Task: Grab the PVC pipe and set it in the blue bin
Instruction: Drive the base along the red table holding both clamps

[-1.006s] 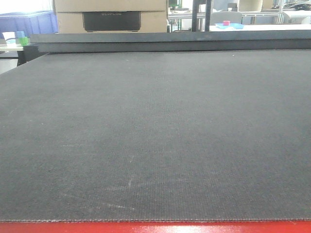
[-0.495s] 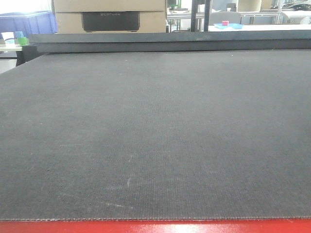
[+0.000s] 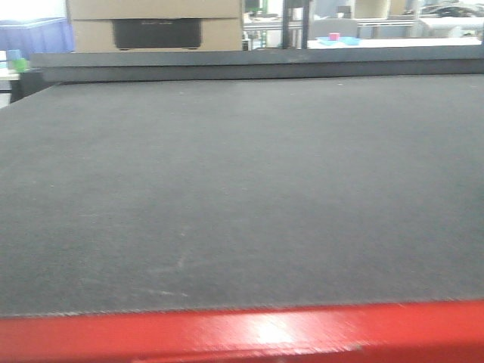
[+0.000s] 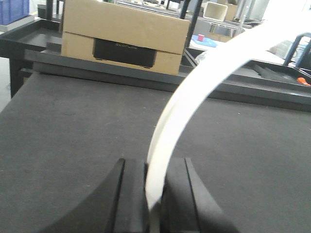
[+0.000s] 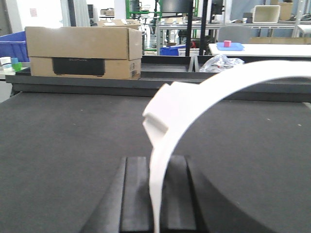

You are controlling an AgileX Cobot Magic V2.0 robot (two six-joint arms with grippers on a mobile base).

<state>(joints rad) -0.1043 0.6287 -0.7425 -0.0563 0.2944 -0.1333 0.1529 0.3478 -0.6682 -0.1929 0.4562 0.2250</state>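
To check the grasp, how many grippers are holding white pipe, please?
2: the left gripper clamps a curved white pipe; the right gripper clamps one too. Whether they share one piece is unclear.

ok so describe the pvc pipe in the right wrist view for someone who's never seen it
Start from the wide dark grey mat, then drop to the right hand at the view's bottom edge. The PVC pipe rises out of its grip: white and curved against the dark hand and mat, arcing up to the right.

Front view blurred; glare on red table edge [image 3: 265, 330].
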